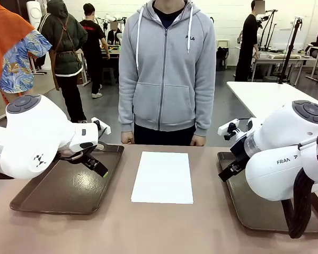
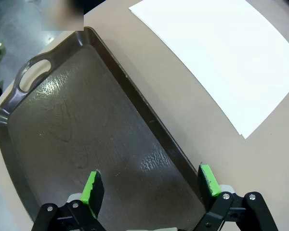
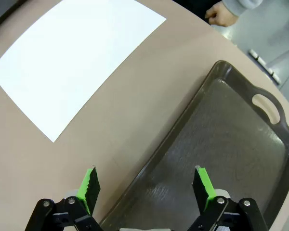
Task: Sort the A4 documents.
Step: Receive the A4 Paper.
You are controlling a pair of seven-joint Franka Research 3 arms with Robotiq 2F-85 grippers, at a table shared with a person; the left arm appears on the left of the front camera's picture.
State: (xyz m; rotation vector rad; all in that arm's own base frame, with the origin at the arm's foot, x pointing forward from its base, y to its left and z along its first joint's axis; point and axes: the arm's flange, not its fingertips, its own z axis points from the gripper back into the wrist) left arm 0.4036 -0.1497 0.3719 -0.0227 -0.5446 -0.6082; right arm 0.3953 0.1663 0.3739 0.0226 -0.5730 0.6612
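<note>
Left claw (image 2: 150, 182) wide and empty over left tray (image 2: 86, 120), right claw (image 3: 146, 184) likewise over right tray (image 3: 231, 154); paper (image 1: 162, 176) lies untouched on surface (image 1: 148, 227) between, so sorting not begun, next probably pinch a sheet edge.

Both white arms are hovering low at opposite sides, the left claw (image 2: 151, 185) and right claw (image 3: 144, 185) (green pads showing) hanging spread wide, gripping nothing.
</note>
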